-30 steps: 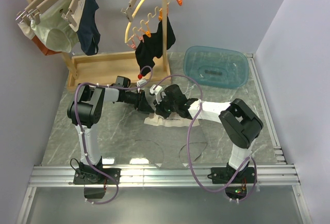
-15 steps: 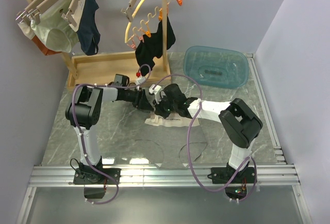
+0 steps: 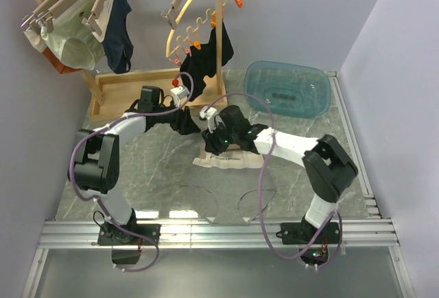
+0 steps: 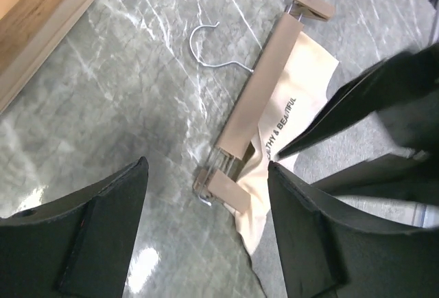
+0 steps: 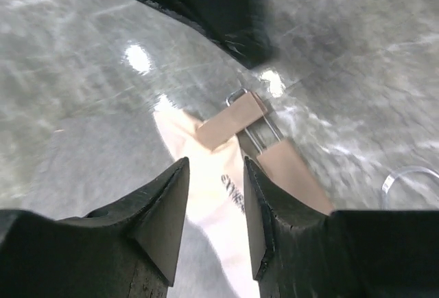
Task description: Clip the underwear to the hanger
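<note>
The wooden hanger (image 4: 262,88) lies flat on the table, its wire hook (image 4: 206,42) pointing away from the fabric. The grey underwear (image 4: 291,102) lies along the bar, with printed lettering on its pale beige band; it also shows in the top view (image 3: 230,161). The nearer clip (image 4: 230,191) overlaps the fabric's corner, and I cannot tell if it grips it. The far clip (image 4: 312,4) holds no fabric. My left gripper (image 4: 207,167) is open above the nearer clip. My right gripper (image 5: 216,167) is open over the underwear (image 5: 206,198), just short of that clip (image 5: 233,119).
The wooden rack base (image 3: 137,88) stands at the back left, close behind my left gripper (image 3: 188,123). Pale green briefs (image 3: 72,44), navy briefs (image 3: 120,30) and a yellow curved hanger (image 3: 199,16) with a black garment (image 3: 206,61) hang above. A blue basin (image 3: 288,88) sits back right.
My left gripper has lifted and drawn back from the hanger's end toward the rack, with its arm swung out to the left. My right gripper has risen slightly over the underwear.
</note>
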